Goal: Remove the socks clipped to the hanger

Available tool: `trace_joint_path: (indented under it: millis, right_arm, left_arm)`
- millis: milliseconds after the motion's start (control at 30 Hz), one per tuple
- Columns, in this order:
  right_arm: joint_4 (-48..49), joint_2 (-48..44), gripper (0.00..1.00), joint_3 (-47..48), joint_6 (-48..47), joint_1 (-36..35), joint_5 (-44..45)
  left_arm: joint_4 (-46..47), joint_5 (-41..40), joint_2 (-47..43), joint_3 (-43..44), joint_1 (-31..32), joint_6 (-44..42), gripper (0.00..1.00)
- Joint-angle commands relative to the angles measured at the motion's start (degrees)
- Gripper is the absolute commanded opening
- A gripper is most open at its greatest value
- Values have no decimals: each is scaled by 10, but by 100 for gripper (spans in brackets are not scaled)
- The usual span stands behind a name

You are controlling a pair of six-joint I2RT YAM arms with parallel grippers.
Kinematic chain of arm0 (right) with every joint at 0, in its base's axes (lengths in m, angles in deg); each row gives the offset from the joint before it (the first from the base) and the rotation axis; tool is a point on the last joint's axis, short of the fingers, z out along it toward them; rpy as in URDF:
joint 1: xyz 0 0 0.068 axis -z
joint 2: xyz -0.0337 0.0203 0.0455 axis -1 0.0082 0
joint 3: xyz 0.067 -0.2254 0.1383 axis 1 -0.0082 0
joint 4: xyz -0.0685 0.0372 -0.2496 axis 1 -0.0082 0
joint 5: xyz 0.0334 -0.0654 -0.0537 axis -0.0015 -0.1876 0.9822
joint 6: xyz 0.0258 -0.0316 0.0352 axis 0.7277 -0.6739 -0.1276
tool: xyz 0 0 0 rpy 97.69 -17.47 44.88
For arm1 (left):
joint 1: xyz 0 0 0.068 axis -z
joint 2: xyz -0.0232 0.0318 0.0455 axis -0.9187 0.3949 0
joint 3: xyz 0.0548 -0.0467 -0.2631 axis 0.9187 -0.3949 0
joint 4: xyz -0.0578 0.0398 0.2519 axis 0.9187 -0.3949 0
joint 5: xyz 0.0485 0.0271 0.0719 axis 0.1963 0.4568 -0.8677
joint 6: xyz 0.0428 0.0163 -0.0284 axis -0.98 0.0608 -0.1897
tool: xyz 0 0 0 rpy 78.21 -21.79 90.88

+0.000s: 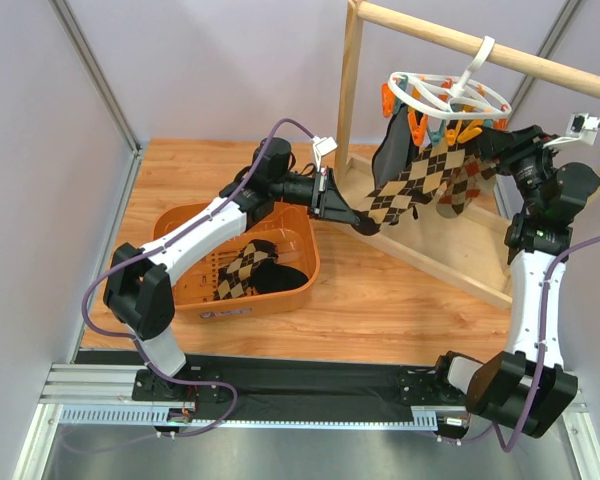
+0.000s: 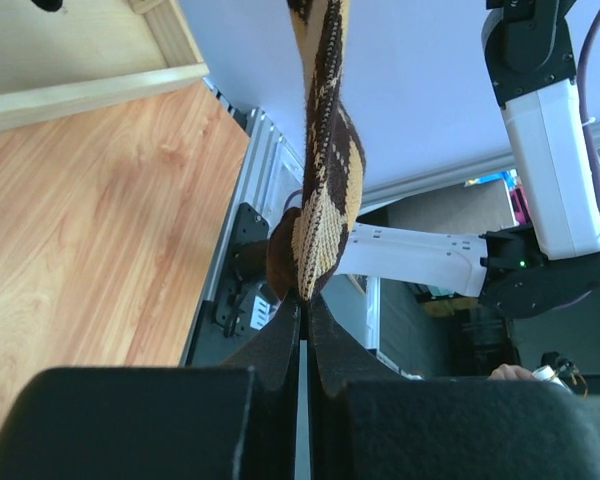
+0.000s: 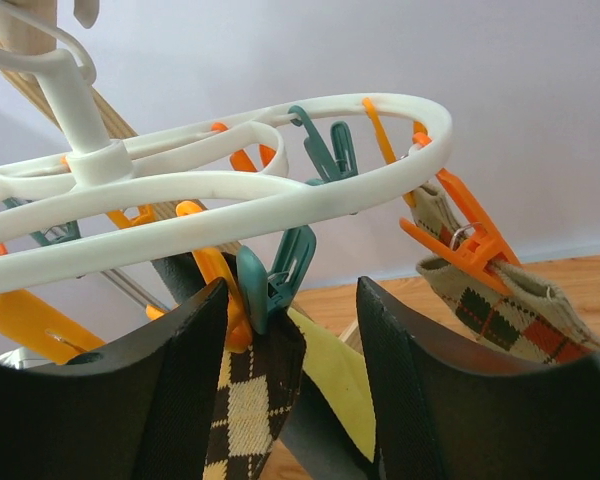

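Observation:
The white ring hanger (image 1: 450, 97) hangs by its hook from the wooden rail, with orange and teal clips around it. Several socks hang from it: a brown-and-tan argyle sock (image 1: 412, 185) stretched down to the left, a black one (image 1: 392, 148), and a tan argyle one (image 3: 490, 310). My left gripper (image 1: 365, 222) is shut on the toe of the brown argyle sock (image 2: 325, 200). My right gripper (image 3: 290, 330) is open, its fingers either side of a teal clip (image 3: 280, 275) that holds the argyle sock's cuff (image 3: 250, 400); a black-and-yellow sock (image 3: 345, 385) hangs behind.
An orange basket (image 1: 300, 285) on the table at left holds an argyle sock (image 1: 242, 272) and black socks. The wooden rail frame (image 1: 352, 100) stands at the back right on its flat base (image 1: 450, 250). Grey walls close in both sides.

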Motion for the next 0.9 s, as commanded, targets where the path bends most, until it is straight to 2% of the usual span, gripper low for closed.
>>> trace_joint_path:
  millis: [0, 300, 367, 400, 500, 567, 667, 800, 867]
  right_arm:
    - [62, 8, 56, 0, 19, -1, -9]
    - [98, 8, 55, -15, 40, -1, -18]
    - [79, 0, 55, -3, 40, -2, -16]
    - [16, -3, 55, 6, 36, -1, -11]
    - [-88, -21, 55, 33, 4, -1, 1]
    - [-126, -43, 56, 37, -19, -1, 2]
    - [-299, -69, 56, 74, -64, -2, 29]
    - [-415, -95, 55, 126, -109, -10, 18]
    - [-437, -102, 53, 145, -123, -28, 6]
  left_arm:
    - [12, 7, -34, 0, 2, -5, 0]
    - [10, 8, -34, 4, 3, -8, 0]
    - [10, 9, -27, 8, 2, -6, 0]
    - [9, 8, -26, 14, 3, -7, 0]
    - [-9, 3, -19, 25, 3, -16, 0]
    - [-28, -9, -16, 28, 3, -30, 0]
    - [-42, -25, -10, 38, 7, -43, 0]
    - [-99, -51, 2, 78, 22, -90, 0]
    - [-75, -71, -1, 80, 30, -85, 0]
